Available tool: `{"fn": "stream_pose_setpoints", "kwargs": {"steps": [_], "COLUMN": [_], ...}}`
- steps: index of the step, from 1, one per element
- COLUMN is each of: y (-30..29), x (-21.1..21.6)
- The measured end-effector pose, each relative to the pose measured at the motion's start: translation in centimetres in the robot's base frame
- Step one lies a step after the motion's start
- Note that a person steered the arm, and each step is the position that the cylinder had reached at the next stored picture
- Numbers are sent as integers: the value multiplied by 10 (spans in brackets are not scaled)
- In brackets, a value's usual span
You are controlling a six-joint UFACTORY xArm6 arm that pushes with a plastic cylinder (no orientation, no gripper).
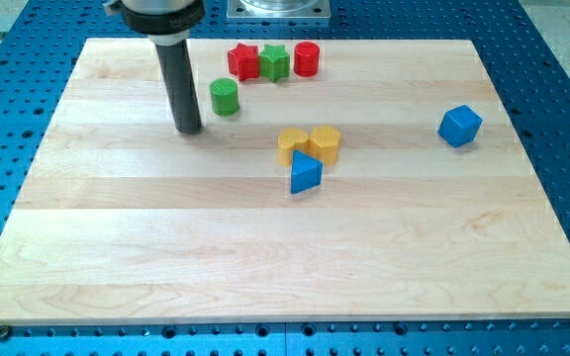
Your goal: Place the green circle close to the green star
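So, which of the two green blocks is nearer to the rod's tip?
The green circle, just to the view's right of my tip. The green star sits farther up, between the two red blocks.

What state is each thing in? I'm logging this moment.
my tip: on board, left of green circle, apart.
green circle: upright, alone.
green star: between red star and red cylinder.
yellow blocks: paired, touching.
blue wedge: below them.
blue cube: alone, right.

Bright even light, soft short shadows, sharp focus, no glare
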State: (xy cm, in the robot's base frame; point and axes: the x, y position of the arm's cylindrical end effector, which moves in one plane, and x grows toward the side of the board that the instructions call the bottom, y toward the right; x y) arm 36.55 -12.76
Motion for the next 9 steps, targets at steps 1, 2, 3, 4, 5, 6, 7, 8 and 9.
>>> {"fn": "stream_pose_setpoints", "kwargs": {"steps": [1,2,3,4,5,6,7,8,9], "y": [14,38,72,108,126,136,156,174,174], "x": [-15,-39,-48,-48,-45,-30,-25,-39,-60]}}
